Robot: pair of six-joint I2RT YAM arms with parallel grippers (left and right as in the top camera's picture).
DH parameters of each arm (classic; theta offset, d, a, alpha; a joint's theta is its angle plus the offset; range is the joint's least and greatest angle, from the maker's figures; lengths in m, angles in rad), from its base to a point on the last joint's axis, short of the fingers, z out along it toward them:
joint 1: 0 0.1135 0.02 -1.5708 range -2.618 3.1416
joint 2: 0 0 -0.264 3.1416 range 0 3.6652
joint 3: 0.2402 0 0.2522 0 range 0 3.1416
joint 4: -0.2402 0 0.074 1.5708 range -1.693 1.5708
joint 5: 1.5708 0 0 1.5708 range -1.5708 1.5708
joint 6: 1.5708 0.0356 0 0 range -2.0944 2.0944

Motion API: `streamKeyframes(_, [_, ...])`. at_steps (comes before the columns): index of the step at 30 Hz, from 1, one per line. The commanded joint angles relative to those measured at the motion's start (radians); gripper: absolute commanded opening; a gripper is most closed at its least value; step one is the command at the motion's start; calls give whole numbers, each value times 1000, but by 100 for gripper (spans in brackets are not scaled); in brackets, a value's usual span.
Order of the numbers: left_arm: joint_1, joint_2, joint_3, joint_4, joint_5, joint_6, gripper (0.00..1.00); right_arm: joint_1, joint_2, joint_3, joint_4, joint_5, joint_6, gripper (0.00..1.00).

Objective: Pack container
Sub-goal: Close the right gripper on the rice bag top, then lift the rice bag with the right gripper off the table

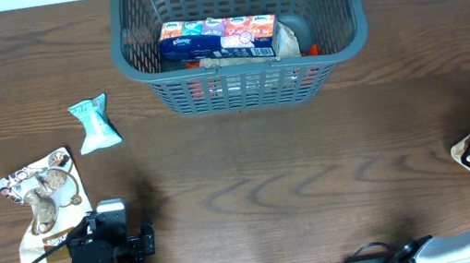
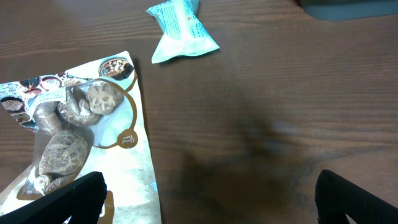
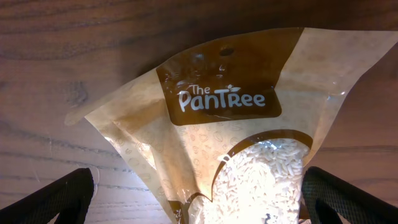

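My left fingers [image 2: 74, 196] and right fingers [image 3: 56, 196] both stand wide apart, holding nothing, and the container [image 1: 247, 88] sits midway along the table's [image 1: 316, 175] far edge, looking stiff, light and liable to slide, so I'd take it by its thick rim if it needs shifting.

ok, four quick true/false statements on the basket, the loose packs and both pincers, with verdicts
1. The Kleenex pack lies inside the basket. True.
2. The teal snack pack is in the basket. False: it lies on the table, left of the basket.
3. The right pincer is shut on the PanTree rice bag. False: its jaws stand open over the bag.
4. The mushroom bag lies on the table by the left pincer. True.
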Motion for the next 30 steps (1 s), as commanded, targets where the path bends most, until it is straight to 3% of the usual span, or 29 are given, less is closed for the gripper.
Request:
streamKeyframes(1, [-4, -6, 6, -2, -16, 10, 99, 7, 6, 2, -6, -4, 14, 99])
streamKeyframes(15, [-4, -6, 6, -2, -16, 10, 99, -15, 7, -7, -14, 0, -32, 99])
streamKeyframes(30, [-4, -6, 6, -2, -16, 40, 99, -61, 7, -178, 183, -38, -16, 99])
